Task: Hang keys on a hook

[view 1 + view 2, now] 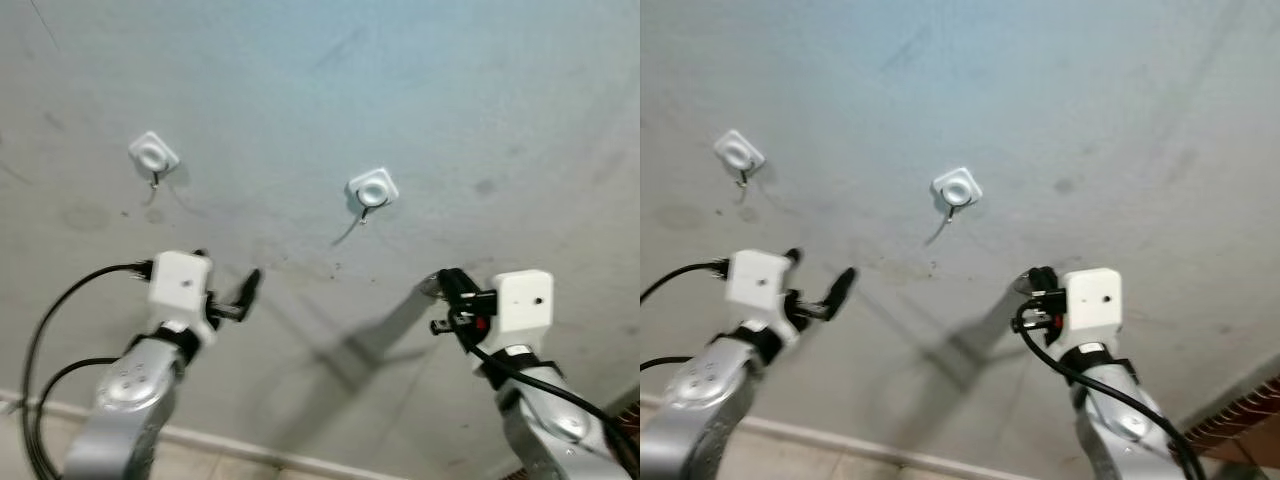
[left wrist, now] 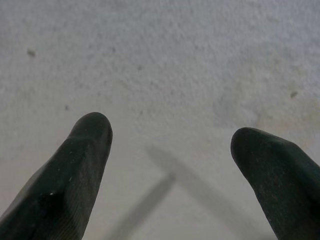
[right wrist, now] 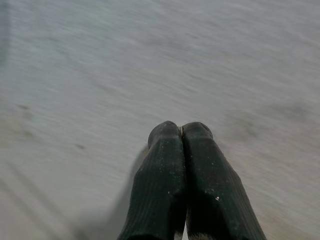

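While both arms faced the grey plaster wall [image 1: 450, 90], the left gripper [image 2: 170, 150] stood spread. The right gripper [image 3: 180, 132] was pressed together on the keys, at five o'clock from the nearer white square wall hook [image 1: 372, 189].

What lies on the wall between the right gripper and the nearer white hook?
Only bare, stained wall lies between the right gripper and the nearer hook, seen in the left eye view.

Two white square hooks on grey wall: left hook [image 1: 153, 155], right hook [image 1: 372, 190], well apart, each tilted, small metal prong below.
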Available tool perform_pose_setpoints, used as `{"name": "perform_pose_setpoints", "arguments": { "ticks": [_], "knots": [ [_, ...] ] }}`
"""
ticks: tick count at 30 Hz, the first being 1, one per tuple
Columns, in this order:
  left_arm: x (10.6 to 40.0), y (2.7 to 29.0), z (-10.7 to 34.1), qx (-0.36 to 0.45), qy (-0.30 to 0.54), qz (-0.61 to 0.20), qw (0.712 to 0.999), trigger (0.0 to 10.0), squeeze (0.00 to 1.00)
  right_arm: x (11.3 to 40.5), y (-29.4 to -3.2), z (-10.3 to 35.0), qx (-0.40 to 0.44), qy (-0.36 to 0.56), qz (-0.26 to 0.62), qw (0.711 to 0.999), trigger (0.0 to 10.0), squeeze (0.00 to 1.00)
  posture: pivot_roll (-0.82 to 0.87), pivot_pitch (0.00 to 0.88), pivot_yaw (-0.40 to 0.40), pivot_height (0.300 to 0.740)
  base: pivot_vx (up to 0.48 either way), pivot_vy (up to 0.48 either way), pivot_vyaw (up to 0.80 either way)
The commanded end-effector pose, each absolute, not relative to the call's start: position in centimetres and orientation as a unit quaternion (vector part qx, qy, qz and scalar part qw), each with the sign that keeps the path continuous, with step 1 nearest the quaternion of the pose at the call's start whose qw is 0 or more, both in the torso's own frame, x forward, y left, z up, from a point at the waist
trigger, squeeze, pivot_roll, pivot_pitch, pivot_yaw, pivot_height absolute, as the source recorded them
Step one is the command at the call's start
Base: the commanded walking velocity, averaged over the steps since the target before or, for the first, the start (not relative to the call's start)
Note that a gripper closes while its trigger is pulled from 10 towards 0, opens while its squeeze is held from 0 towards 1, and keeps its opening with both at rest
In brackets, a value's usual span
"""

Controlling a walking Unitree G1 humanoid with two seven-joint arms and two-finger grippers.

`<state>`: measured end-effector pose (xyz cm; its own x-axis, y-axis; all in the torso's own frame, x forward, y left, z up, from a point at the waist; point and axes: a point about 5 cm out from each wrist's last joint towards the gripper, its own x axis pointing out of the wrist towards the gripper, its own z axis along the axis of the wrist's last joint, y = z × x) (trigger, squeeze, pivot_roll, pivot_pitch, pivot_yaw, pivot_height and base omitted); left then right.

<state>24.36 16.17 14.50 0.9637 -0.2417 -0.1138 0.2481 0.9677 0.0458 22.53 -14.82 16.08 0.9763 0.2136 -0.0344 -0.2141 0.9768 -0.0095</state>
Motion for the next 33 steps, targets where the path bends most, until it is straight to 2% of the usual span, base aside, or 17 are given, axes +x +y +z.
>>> {"name": "perform_pose_setpoints", "arguments": {
  "ticks": [1, 10, 20, 24, 33],
  "knots": [
    [24.3, 15.6, 14.5, 0.027, 0.053, -0.142, 0.988, 10.0, 0.00, 22.5, -14.6, 16.4, -0.006, 0.008, 0.116, 0.993, 10.0, 0.00, 0.20, 0.000, -0.070, 0.740, 0.000, 0.000, 0.00],
    [23.8, 16.2, 14.1, 0.062, 0.048, -0.140, 0.987, 10.0, 0.00, 22.5, -14.0, 16.8, 0.011, -0.012, 0.143, 0.990, 10.0, 0.00, 0.20, 0.000, -0.069, 0.740, 0.000, 0.000, 0.00],
    [23.8, 16.2, 14.1, 0.073, 0.043, -0.148, 0.985, 10.0, 0.00, 23.2, -10.4, 19.4, 0.062, -0.057, 0.251, 0.964, 10.0, 0.00, 0.21, 0.000, -0.053, 0.740, 0.000, 0.000, 0.00],
    [23.8, 16.2, 14.2, 0.075, 0.039, -0.151, 0.985, 10.0, 0.00, 24.2, -9.5, 20.5, 0.089, -0.077, 0.263, 0.958, 10.0, 0.00, 0.22, 0.000, -0.049, 0.740, 0.000, 0.000, 0.00],
    [23.8, 16.4, 14.4, 0.078, 0.037, -0.151, 0.985, 10.0, 0.00, 24.5, -9.3, 20.8, 0.092, -0.083, 0.269, 0.955, 10.0, 0.00, 0.23, 0.000, -0.047, 0.740, 0.000, 0.000, 0.00]
  ]
}}
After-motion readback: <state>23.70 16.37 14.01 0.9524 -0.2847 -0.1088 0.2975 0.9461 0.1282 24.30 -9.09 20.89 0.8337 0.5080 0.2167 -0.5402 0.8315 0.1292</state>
